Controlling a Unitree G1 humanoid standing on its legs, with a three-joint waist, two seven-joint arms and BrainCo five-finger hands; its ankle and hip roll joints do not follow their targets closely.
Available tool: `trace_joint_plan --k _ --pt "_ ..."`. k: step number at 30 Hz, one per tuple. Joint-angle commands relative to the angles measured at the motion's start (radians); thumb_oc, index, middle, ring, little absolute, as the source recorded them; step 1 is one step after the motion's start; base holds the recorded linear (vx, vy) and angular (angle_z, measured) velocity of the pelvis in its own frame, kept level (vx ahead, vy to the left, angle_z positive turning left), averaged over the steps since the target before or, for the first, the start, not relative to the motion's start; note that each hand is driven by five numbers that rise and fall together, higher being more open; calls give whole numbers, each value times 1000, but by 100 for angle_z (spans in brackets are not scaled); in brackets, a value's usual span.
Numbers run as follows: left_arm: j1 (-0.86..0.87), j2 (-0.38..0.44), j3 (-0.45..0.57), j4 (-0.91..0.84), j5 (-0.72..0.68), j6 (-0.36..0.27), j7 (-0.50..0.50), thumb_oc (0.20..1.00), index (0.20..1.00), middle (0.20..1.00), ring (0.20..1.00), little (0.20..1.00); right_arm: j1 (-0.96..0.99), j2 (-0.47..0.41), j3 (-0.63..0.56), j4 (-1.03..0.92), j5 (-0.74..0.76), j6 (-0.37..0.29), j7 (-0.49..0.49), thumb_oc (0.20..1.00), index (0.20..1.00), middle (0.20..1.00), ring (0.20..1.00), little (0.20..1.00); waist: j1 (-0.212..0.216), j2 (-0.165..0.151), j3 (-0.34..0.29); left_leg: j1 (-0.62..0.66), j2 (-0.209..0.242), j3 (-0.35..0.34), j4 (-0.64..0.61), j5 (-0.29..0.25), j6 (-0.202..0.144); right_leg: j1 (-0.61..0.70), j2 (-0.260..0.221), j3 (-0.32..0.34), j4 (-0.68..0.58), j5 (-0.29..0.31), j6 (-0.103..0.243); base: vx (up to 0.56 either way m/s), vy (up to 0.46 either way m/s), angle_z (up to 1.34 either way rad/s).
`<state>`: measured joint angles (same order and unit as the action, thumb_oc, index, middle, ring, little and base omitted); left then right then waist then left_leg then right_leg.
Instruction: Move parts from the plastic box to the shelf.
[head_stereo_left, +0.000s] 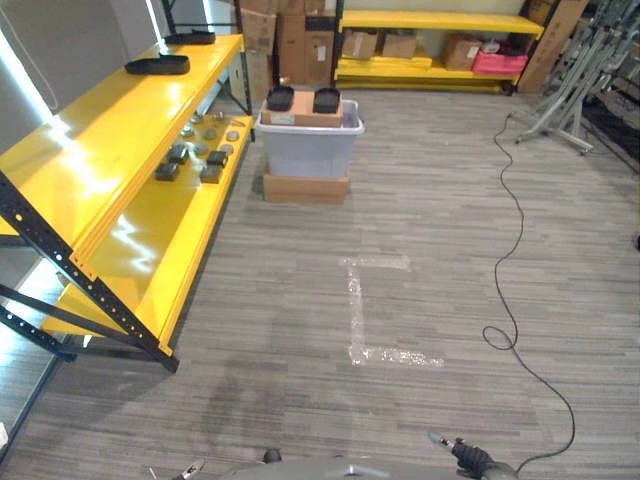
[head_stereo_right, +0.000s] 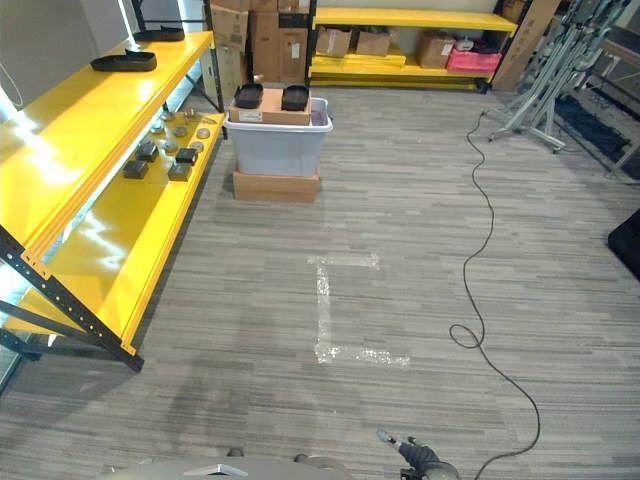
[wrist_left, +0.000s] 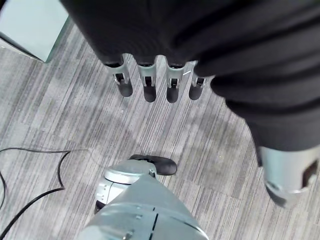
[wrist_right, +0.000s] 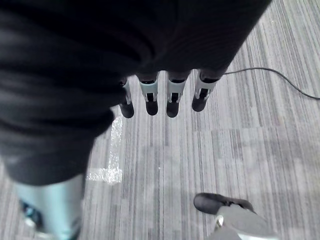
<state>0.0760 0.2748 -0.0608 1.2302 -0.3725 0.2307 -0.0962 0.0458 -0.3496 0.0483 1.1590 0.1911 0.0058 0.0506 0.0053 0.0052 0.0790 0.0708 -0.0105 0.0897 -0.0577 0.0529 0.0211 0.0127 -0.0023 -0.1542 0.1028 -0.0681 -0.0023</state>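
Grey plank floor (head_stereo_left: 420, 200) runs ahead to a clear plastic box (head_stereo_left: 308, 146), which stands on a flat cardboard carton (head_stereo_left: 306, 187) just beside the far end of the yellow shelf (head_stereo_left: 110, 150) on the robot's left. Across the box's rim lies a brown cardboard box (head_stereo_left: 301, 111), and on that sit two black parts (head_stereo_left: 281, 98), side by side. What lies inside the plastic box cannot be made out. The shelf's lower board carries a cluster of small dark and grey parts (head_stereo_left: 178, 154) near its far end; the upper board bears two flat black trays (head_stereo_left: 158, 65) well apart from the cluster. A white tape mark (head_stereo_left: 355, 305) is stuck to the floor between the robot and the plastic box, and a black cable (head_stereo_left: 512, 240) trails along the floor to the right. A second yellow shelf (head_stereo_left: 430, 45) with cardboard boxes and a pink bin (head_stereo_left: 500, 62) stands against the far wall. Left robot hand (wrist_left: 160, 82) hangs over bare floor in its wrist view, fingers (wrist_left: 149, 87) straight, side by side, nothing in them. Right robot hand (wrist_right: 165, 95) likewise hangs above the floor near the tape mark, fingers (wrist_right: 173, 100) straight and relaxed, holding nothing. Both hands are well apart from the plastic box and the shelf.
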Motion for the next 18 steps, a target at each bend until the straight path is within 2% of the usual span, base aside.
trace_joint_plan --k 1,5,13,16,18 --pt "-58 15 21 26 -32 -39 -16 1000 1000 1000 1000 1000 -33 1 23 53 22 13 34 1000 1000 1000 1000 1000 -7 -21 26 56 -18 46 -30 -61 5 127 -35 -38 -190 96 76 0 0 0" --pt "-67 13 27 18 -64 8 -21 1000 1000 1000 1000 1000 -33 14 21 81 36 41 56 1000 1000 1000 1000 1000 -6 -19 21 58 -19 43 -30 -62 6 129 -34 -40 -190 97 78 0 0 0" --pt "-79 4 27 25 -47 -45 18 1000 1000 1000 1000 1000 -31 29 21 98 69 102 82 1000 1000 1000 1000 1000 -12 -19 20 65 -18 46 -30 -64 7 132 -33 -36 -189 97 77 3 -2 -2" --pt "-78 2 17 -3 -32 -57 34 1000 1000 1000 1000 1000 -31 27 12 99 73 98 81 1000 1000 1000 1000 1000 -8 -18 24 67 -18 45 -30 -64 7 134 -35 -39 -189 97 78 1 3 -1" --pt "-76 5 13 -11 -28 -47 33 1000 1000 1000 1000 1000 -33 23 9 101 88 155 109 1000 1000 1000 1000 1000 -4 -18 27 67 -19 42 -30 -63 7 134 -35 -42 -188 96 78 -10 6 -2"
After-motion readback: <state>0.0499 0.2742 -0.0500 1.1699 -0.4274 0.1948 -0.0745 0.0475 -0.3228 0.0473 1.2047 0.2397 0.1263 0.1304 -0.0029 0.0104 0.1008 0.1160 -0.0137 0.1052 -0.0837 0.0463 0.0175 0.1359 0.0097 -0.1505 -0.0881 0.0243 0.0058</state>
